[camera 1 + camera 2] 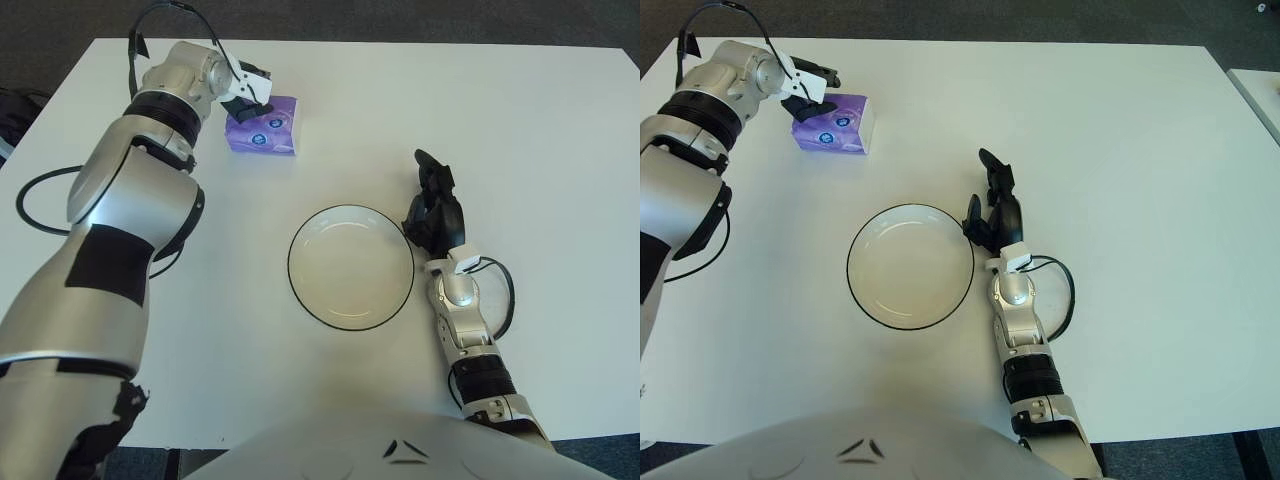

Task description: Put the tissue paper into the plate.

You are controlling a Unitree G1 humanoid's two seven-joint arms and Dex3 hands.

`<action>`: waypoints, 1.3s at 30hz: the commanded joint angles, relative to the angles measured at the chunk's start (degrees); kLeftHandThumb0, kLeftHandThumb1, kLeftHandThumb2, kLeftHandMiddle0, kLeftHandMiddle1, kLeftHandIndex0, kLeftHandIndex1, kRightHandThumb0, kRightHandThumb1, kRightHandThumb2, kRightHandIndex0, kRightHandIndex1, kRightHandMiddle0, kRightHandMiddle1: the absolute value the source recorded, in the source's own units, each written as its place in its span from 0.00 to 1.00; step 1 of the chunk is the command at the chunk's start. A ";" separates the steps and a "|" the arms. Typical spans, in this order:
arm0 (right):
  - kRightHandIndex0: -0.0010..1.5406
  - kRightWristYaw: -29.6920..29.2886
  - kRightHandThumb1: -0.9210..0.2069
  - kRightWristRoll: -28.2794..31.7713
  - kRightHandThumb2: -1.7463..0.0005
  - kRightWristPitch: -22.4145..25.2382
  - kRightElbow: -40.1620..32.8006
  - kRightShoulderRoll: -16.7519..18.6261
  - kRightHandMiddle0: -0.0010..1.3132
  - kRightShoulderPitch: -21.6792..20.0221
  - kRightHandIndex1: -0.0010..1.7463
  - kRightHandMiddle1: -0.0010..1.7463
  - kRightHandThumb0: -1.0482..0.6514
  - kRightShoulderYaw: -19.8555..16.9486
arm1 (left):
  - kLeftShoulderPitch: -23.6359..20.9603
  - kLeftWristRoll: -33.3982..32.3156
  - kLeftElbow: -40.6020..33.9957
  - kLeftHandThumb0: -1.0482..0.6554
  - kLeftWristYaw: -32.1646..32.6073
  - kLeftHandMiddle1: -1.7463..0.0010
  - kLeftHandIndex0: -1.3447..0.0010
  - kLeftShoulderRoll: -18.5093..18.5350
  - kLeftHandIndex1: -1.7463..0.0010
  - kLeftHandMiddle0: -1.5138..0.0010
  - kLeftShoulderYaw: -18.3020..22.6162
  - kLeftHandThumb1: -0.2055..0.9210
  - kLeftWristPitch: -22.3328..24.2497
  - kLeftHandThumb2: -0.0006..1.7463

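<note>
The tissue paper is a small purple pack (264,126) lying on the white table (520,120) at the far left. My left hand (250,92) is at the pack's far left corner, its dark fingers (252,111) spread around that corner and touching it; the pack still lies flat on the table. The plate (351,267) is white with a dark rim, empty, at the table's middle front. My right hand (433,210) shows just right of the plate's rim, fingers relaxed and holding nothing.
A black cable (40,205) loops on the table by my left arm. Another cable (503,295) curls beside my right forearm. The table's far edge and right edge border dark floor.
</note>
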 commanded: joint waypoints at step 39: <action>0.17 2.76 0.00 1.39 0.51 -0.90 14.49 -1.30 0.00 9.22 0.01 0.36 0.28 -1.63 | 5.93 3.19 -0.35 0.00 5.12 1.00 1.00 1.93 0.76 0.95 -4.40 1.00 -1.35 0.61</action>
